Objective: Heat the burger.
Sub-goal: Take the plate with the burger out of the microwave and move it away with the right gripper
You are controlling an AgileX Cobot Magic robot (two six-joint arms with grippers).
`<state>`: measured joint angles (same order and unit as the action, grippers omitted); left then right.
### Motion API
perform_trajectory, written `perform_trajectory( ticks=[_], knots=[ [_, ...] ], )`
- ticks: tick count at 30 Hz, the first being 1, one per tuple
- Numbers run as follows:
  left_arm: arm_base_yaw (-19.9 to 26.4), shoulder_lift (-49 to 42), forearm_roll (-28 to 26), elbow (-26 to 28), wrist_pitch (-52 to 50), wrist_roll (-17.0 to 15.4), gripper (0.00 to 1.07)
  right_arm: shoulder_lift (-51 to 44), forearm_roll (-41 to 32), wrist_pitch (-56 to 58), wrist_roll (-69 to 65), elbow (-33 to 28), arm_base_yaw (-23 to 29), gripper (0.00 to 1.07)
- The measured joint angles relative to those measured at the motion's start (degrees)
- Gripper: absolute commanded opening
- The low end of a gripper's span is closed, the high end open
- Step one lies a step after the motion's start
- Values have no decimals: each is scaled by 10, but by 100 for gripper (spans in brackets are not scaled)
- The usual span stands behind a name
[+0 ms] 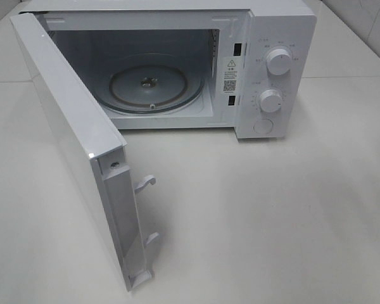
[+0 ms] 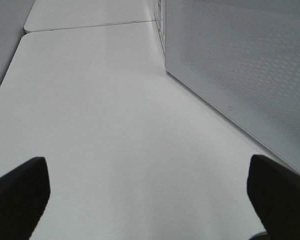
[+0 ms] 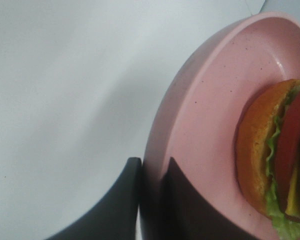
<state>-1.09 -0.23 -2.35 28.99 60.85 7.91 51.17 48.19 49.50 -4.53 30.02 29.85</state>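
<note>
The burger (image 3: 277,160) is cut off by the edge of the right wrist view, so only the half nearer the plate's rim shows (bun, lettuce, a red slice and a strip of yellow), and the pink plate (image 3: 210,115) runs out of that picture too. In the exterior high view the microwave (image 1: 275,69) loses its top and back at the picture's edge, the print around its two knobs (image 1: 278,61) is too small to read, and neither arm nor plate appears beside it. The left gripper (image 2: 147,200) shows only as two dark fingertips (image 2: 20,192) at the corners of its own view, beside the microwave's perforated wall.

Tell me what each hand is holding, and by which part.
Right hand grips the pink plate by its rim; the left hand holds nothing.
</note>
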Motion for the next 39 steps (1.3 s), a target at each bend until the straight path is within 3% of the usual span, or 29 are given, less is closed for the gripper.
perform_trajectory(
  ticks=[16, 28, 39],
  knots=[
    [0, 0, 0, 0, 0, 0, 105, 91, 34, 14, -196, -19, -11, 0],
    [0, 0, 0, 0, 0, 0, 105, 195, 70, -54, -280, -19, -105, 1],
    [0, 0, 0, 0, 0, 0, 105, 299, 160, -122, -376, -19, -187, 1]
  ],
)
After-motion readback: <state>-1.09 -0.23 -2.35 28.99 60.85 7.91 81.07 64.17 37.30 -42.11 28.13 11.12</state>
